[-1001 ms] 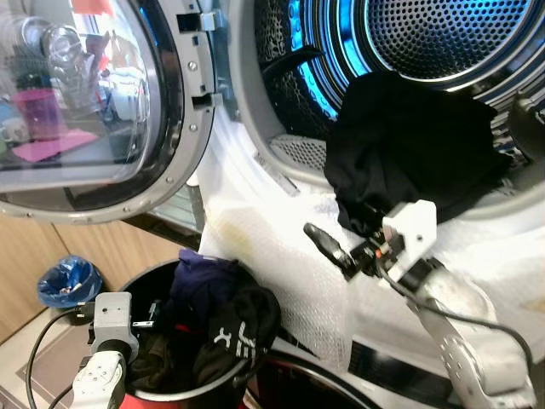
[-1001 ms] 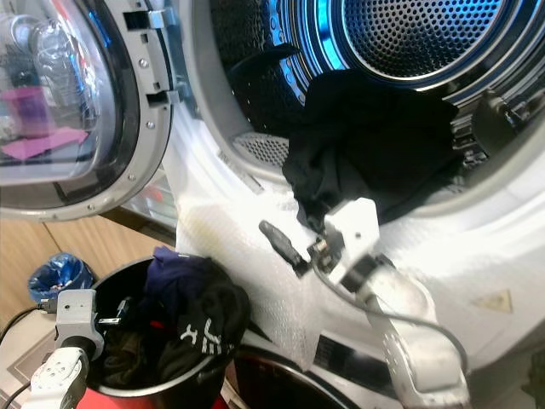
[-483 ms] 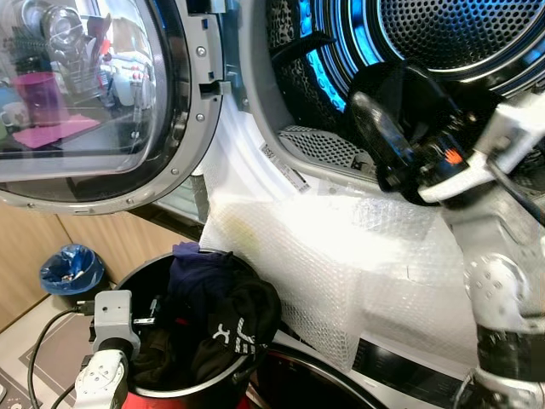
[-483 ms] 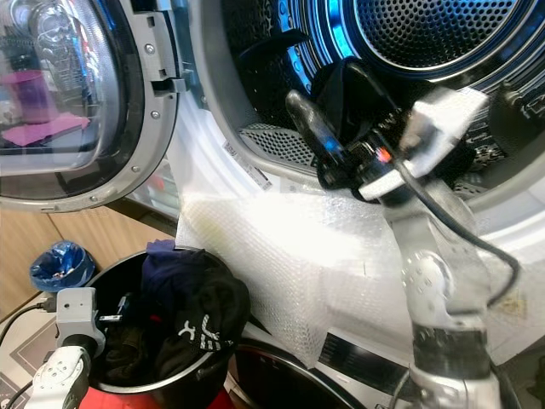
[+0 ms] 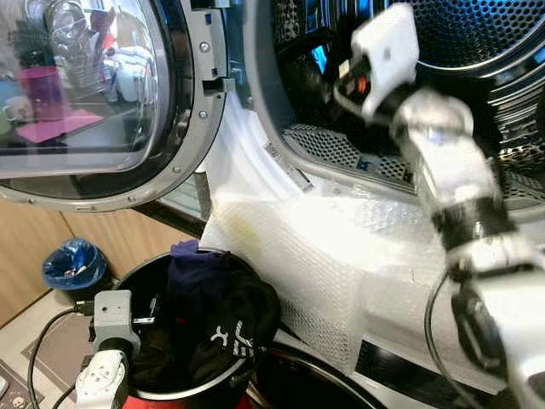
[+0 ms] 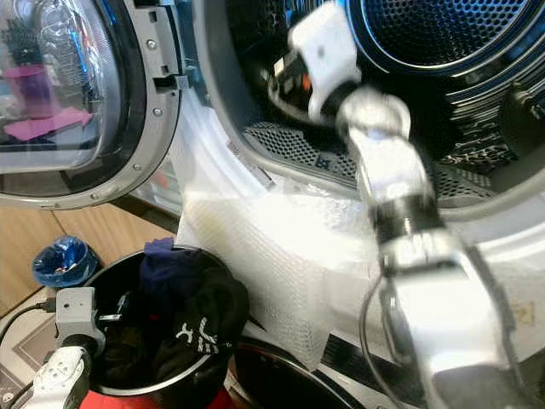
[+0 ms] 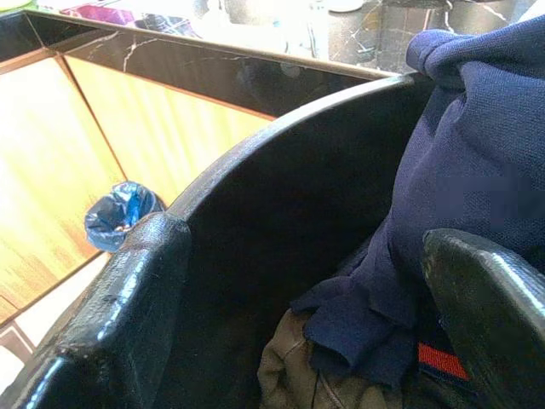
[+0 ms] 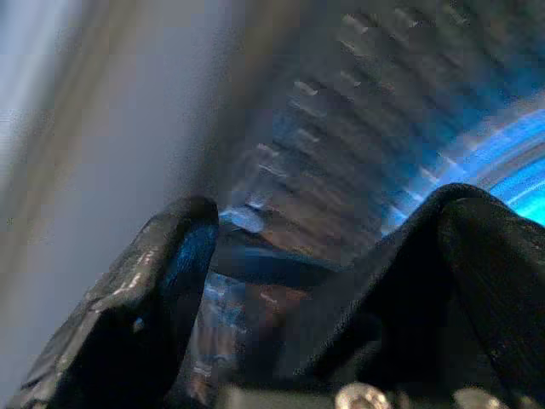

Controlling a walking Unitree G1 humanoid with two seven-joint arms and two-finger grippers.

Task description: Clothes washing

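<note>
Washer drum open on the far right, door swung left. Black bin of dark clothes near left; left hand parted over it. Right hand inside drum, fingers apart, nothing gripped.

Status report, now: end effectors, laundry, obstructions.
Right end effector inside the washer drum, fingers apart, nothing visibly held. Left end effector open over the black laundry basket, dark clothes inside. Bubble wrap drapes the washer's front.
</note>
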